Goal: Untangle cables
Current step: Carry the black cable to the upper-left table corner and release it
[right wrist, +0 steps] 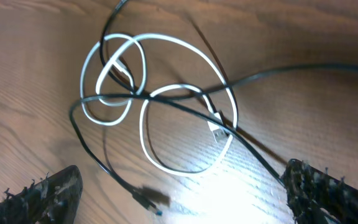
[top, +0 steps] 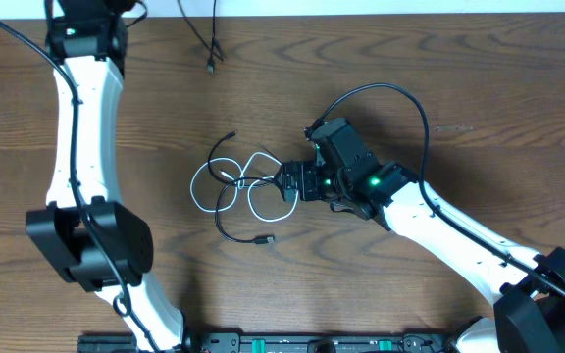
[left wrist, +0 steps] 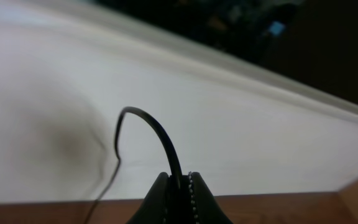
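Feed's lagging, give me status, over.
Left gripper shut on one black cable. Right gripper open over tangle: white cable looped with other black cable. Nothing blocking.

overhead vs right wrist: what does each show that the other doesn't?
Overhead only: the left arm and right arm, plus a separate black cable at the top edge, apart from the knot. Right wrist only: which strand crosses which up close, framed by the right gripper's wide-open fingers. Both: the white cable looped through a black cable on the wooden table.
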Controlling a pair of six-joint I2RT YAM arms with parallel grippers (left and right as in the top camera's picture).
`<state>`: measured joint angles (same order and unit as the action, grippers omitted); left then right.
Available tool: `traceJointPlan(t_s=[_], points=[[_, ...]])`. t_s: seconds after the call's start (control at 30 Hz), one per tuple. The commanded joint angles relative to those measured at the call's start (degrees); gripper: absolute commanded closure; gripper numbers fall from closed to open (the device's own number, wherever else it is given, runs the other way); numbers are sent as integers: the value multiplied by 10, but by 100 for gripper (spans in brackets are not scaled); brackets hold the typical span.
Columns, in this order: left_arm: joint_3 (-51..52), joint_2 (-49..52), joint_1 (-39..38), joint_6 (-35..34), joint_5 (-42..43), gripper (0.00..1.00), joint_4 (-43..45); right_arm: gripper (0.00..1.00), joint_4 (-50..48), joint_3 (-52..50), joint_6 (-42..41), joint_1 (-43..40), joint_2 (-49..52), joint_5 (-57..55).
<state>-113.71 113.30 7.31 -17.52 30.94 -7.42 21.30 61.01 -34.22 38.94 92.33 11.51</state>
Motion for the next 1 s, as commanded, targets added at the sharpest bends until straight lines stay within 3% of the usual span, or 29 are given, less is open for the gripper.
traceJointPlan(t_s=[0.0, 0.5, 0.63, 0.77, 0.97], points=[[-16, 40, 39, 12, -13, 93, 5, 1, 10, 1, 7, 5, -5, -5], [-16, 205, 191, 12, -23, 93, 98, 1, 110, 1, 17, 6, -5, -5], [-16, 222, 224, 19, -54, 92, 108, 1, 111, 1, 17, 6, -5, -4], [-16, 224, 255, 68, -89, 93, 113, 1, 110, 1, 14, 6, -5, -4], [-16, 224, 300, 75, -92, 92, 116, 1, 108, 1, 4, 6, -5, -4]])
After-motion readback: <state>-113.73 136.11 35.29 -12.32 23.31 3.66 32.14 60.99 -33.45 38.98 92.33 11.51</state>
